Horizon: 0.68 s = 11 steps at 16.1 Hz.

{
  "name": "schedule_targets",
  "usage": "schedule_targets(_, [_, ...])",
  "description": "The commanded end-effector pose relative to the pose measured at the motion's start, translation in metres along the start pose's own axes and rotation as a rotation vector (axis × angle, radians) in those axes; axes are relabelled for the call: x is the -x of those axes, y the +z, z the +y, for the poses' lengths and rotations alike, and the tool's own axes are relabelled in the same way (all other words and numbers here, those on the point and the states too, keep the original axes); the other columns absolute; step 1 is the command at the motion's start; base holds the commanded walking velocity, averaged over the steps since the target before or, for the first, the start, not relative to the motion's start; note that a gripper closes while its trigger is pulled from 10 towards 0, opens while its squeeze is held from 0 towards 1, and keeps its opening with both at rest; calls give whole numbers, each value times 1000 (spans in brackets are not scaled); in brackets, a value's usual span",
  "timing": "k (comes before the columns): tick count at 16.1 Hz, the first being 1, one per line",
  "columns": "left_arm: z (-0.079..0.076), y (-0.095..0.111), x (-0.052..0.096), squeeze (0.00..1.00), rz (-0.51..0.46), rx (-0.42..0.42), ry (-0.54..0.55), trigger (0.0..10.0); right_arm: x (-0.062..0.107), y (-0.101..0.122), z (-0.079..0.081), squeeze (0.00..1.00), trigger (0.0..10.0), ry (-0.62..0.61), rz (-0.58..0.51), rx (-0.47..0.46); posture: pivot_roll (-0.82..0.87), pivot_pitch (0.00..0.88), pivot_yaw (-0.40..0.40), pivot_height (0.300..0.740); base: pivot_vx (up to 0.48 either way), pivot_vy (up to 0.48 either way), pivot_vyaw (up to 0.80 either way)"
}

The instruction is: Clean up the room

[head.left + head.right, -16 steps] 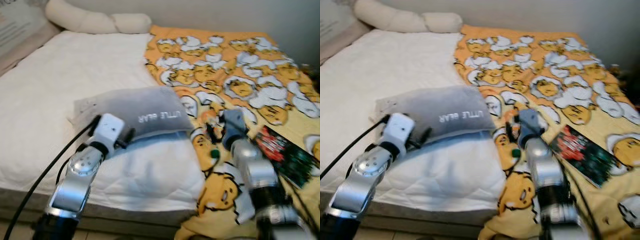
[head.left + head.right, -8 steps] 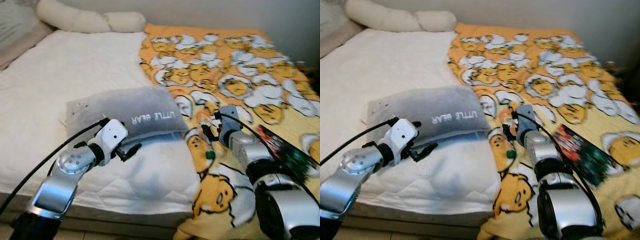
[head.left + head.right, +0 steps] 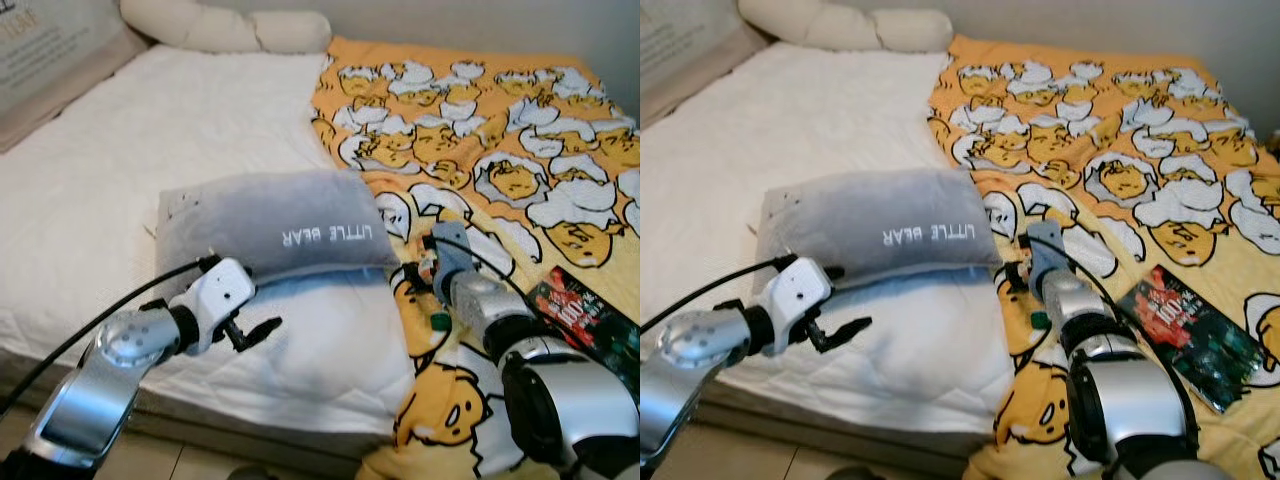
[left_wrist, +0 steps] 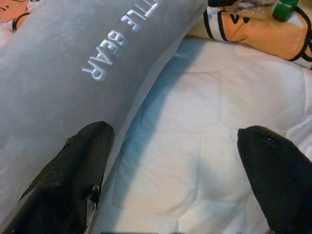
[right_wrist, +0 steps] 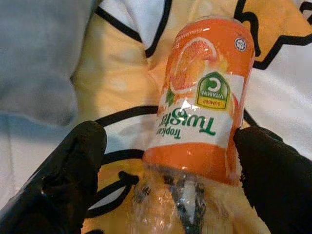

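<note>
Orange bottle (image 5: 200, 122) now sits between my right hand's (image 5: 168, 173) wide-open fingers, ready to grasp; left hand (image 4: 170, 180) has shifted, open, beside the pillow (image 3: 270, 225).

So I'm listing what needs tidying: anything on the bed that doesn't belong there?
Yes: an empty Tropicana Twister bottle lies on its side on the yellow blanket, between the right pincer's open fingers. A dark booklet lies nearby.
</note>
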<state>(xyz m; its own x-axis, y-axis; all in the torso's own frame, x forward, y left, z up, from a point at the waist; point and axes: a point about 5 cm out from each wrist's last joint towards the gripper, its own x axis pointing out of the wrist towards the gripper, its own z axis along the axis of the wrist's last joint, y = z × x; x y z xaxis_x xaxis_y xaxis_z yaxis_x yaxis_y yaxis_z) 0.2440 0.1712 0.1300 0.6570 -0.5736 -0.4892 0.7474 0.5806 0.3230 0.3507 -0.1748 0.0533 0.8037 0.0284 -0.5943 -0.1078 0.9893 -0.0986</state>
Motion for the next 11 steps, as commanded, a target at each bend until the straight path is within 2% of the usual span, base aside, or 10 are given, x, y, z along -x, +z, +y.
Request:
schedule_targets(1, [0,0,3,0,6,2,-2,10000,0,3,3,0,10000,3,-19,0,234,0,3,740,0,0,0])
schedule_targets(3, [-1,0,3,0,13,6,-3,10000,-1,5,3,0,10000,-22,-36,24,226,0,-5,740,0,0,0])
schedule_targets(6, [-4,0,1,0,16,7,-22,10000,0,5,-2,0,10000,-79,-23,-47,215,0,-1,740,0,0,0])
schedule_targets(8, [-6,1,0,0,14,6,-41,10000,0,0,-1,0,10000,-63,1,-69,213,0,1,740,0,0,0])
schedule_targets(11, [-5,2,0,0,14,6,-55,10000,0,-10,-1,0,10000,-56,42,-154,216,0,2,740,0,0,0])
